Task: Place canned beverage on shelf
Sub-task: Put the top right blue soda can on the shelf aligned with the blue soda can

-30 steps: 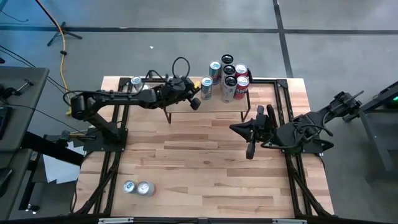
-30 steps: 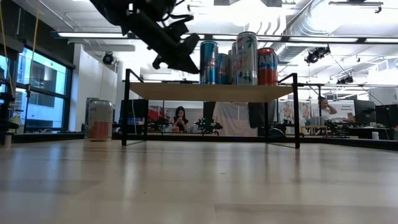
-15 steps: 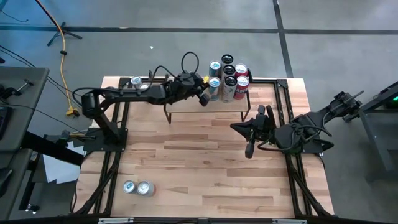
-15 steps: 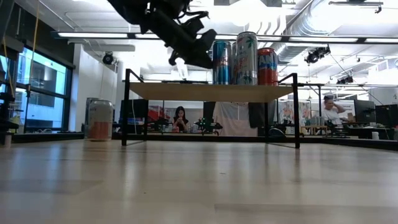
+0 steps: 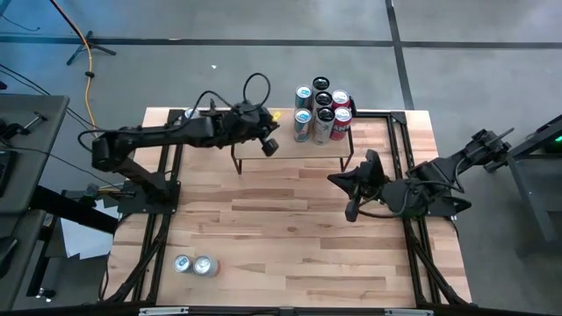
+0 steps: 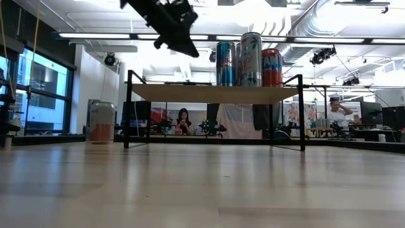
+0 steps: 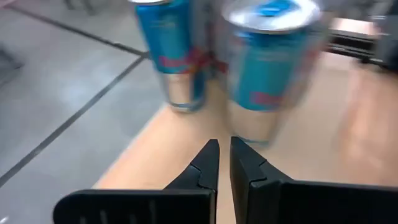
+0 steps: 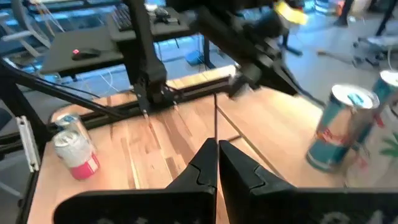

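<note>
The shelf (image 5: 294,154) (image 6: 215,94) stands at the table's far middle. Several cans stand upright in a cluster on its right part. The blue can (image 5: 303,125) (image 6: 226,63) (image 7: 267,68) is the one nearest my left gripper. My left gripper (image 5: 270,146) (image 6: 188,49) (image 7: 224,152) hovers above the shelf's left part, to the left of that can. It is shut and empty. My right gripper (image 5: 353,209) (image 8: 216,152) is shut and empty over the table's right part, nearer than the shelf.
A pink-and-white can (image 5: 191,115) (image 6: 101,121) stands on the table's far left. Two cans (image 5: 194,264) stand at the near left. The shelf's left part and the table's middle are bare. People sit in the room beyond the table (image 6: 184,120).
My left gripper went right along the shelf, and the blue can slid right with it until it stood beside the other cans. The gripper then drew back toward the left and rose. The can stays upright on the shelf. My right gripper shifted only slightly.
</note>
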`<state>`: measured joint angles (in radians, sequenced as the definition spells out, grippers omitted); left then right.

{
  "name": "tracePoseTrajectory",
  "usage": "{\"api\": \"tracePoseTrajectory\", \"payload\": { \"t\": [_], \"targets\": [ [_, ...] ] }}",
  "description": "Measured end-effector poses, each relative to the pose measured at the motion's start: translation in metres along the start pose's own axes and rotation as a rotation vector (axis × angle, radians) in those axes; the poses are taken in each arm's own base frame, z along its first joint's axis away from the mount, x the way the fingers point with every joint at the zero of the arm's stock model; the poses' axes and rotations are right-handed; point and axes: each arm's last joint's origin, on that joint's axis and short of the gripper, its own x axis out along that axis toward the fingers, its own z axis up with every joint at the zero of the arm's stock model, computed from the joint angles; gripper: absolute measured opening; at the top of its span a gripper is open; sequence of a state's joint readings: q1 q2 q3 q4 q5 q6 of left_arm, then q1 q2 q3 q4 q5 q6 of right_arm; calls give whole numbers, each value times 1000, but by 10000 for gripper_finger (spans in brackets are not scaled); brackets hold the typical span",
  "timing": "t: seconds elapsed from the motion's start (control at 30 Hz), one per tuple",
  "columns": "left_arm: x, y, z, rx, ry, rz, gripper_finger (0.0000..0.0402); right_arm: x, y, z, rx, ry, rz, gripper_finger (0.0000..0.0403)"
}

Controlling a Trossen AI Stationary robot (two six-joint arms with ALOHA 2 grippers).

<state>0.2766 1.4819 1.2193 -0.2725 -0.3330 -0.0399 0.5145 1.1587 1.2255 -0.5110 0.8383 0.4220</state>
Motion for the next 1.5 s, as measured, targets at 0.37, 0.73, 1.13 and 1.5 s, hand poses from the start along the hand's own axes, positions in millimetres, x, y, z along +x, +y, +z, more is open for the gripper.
{"api": "tracePoseTrajectory", "payload": {
  "t": [0.37,0.73,1.13,1.5],
  "targets": [
    [-53,-29,-22,15,-238,-243,0,3,-10,-11,118,92,-79,0],
    [-82,-84,-30,384,-337,-328,0,4,-15,-9,72,27,-195,0],
    [-46,-118,-8,604,-222,-190,0,8,-22,-9,66,23,-247,0],
    [2,-91,-14,703,-88,8,0,8,-21,-9,76,21,-246,0]
  ]
}}
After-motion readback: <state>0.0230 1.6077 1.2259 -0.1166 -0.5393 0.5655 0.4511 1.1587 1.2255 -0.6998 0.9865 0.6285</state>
